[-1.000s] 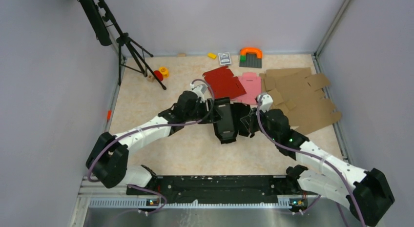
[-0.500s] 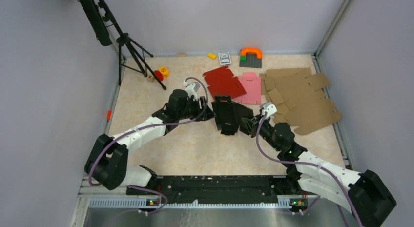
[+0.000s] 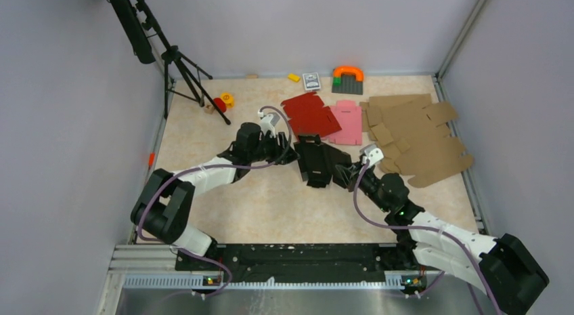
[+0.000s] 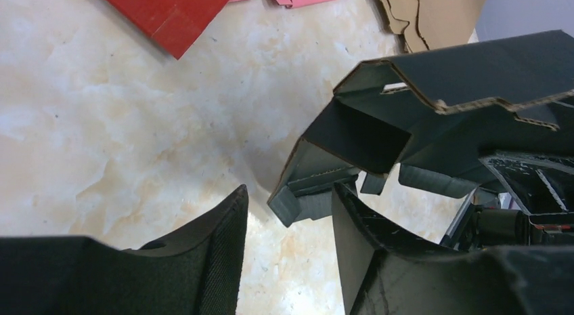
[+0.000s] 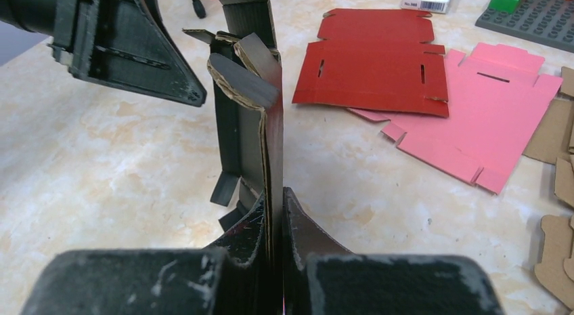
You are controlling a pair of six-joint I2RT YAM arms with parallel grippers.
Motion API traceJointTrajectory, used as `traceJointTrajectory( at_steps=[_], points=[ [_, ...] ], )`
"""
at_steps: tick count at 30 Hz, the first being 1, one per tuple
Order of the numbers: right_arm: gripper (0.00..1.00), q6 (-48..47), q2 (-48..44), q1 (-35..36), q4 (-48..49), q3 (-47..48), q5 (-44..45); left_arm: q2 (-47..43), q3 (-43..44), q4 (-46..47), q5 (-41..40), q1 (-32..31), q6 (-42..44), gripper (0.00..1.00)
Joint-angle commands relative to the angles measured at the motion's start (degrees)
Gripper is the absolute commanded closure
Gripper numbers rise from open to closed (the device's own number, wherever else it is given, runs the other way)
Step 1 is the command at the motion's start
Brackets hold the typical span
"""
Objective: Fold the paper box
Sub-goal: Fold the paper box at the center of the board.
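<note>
Holding: the right tool point(image 5: 274, 208) is clenched on the paper box point(image 5: 247, 91) — one thin black panel stands on edge between its fingers.
Left tool point(image 4: 288, 196): released, with its fingers apart; a lower corner flap of the box sits just off the gap between the tips and is not pinched.
Paper box: mid-table between the two tools, partly folded, with flaps sticking out at several angles — whether any part rests on the table point(image 3: 271, 206) cannot be told.
Neighbours: the red blank point(image 3: 310, 115) and the pink blank point(image 3: 347, 122) lie flat just beyond the box; brown cardboard sheets point(image 3: 416, 135) spread out to the right of them.
</note>
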Motion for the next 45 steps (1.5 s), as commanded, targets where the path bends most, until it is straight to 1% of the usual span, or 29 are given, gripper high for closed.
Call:
traceJointTrajectory(
  at_steps=[1, 5, 7, 12, 13, 14, 16, 17, 20, 23, 26, 28, 30, 33, 35, 36, 39, 40, 42, 45],
  points=[
    [1.0, -0.49, 0.33, 0.7, 4.16, 0.04, -1.08, 2.62, 0.24, 8.56, 1.98, 0.29, 2.04, 0.53],
    [1.0, -0.23, 0.45, 0.7, 4.09, 0.14, -1.32, 4.34, 0.15, 11.41, 1.93, 0.3, 1.1, 0.66],
    [1.0, 0.01, 0.69, 0.7, 4.28, 0.15, -1.47, 5.08, 0.29, 12.52, 2.04, 0.24, 0.45, 0.68],
    [1.0, 0.72, 2.18, 0.7, 5.14, 0.33, -1.96, 6.66, 0.92, 13.42, 1.96, 0.24, -0.49, 0.68],
    [1.0, 0.89, 2.49, 0.7, 5.6, 0.33, -2.04, 6.99, 1.08, 13.42, 2.19, 0.28, -0.56, 0.71],
    [1.0, 1.12, 2.92, 0.7, 6.01, 0.28, -2.01, 7.25, 1.31, 13.5, 2.45, 0.23, -0.67, 0.77],
    [1.0, 1.63, 3.87, 0.7, 6.64, 0.33, -1.55, 7.06, 1.26, 13.49, 2.05, 0.22, -1.06, 0.96],
    [1.0, 1.94, 4.43, 0.7, 6.75, 0.44, -1.11, 6.61, 0.99, 13.32, 1.3, 0.15, -1.19, 1.0],
    [1.0, 2.95, 7.13, 1.07, 7.84, 1.08, 0.76, 4.52, 0.63, 11.08, -1.87, -0.1, -1.14, 1.0],
    [1.0, 3.6, 10.48, 2.16, 12.05, 1.52, 2.25, 2.52, 1.18, 7.95, -5.09, -0.79, -1.44, 1.0],
    [1.0, 3.45, 13.58, 3.9, 14.51, 2.9, 6.16, 0.79, 1.48, 5.06, -8.95, -1.36, -3.47, 1.0],
    [1.0, 3.55, 15.78, 5.08, 16.58, 3.74, 9.06, -0.58, 0.94, 4.94, -10.82, -1.54, -4.84, 1.0],
    [1.0, 3.5, 17.81, 5.9, 17.53, 5.12, 9.39, -1.76, 0.52, 5.01, -12.35, -2.05, -5.13, 1.0],
    [1.0, 3.56, 20.32, 6.77, 11.69, 9.48, 10.69, -2.0, 2.09, 2.27, -13.31, -2.39, -4.56, 1.0],
    [1.0, 4.17, 21.21, 7.49, 8.01, 11.46, 13.47, -2.05, 2.84, 0.36, -13.74, -2.41, -4.42, 1.0],
    [1.0, 4.6, 21.51, 7.97, 8.67, 11.18, 15.61, -2.3, 2.5, 0.37, -14.03, -2.41, -4.99, 1.0],
    [1.0, 5.26, 22.53, 9.4, 16.55, 7.7, 18.23, -3.65, -0.22, 3.71, -14.63, -2.49, -7.55, 1.0],
    [1.0, 5.79, 22.81, 9.72, 16.25, 7.94, 18.63, -4.13, -0.96, 4.73, -14.98, -2.62, -8.0, 1.0],
    [1.0, 6.72, 23.24, 9.85, 10.48, 10.96, 18.09, -4.25, -0.99, 4.69, -15.35, -2.92, -7.59, 1.0],
    [1.0, 7.82, 22.72, 9.91, -1.85, 16.94, 16.76, -4.09, 1.5, 0.87, -15.54, -2.88, -5.65, 1.0]
  ],
)
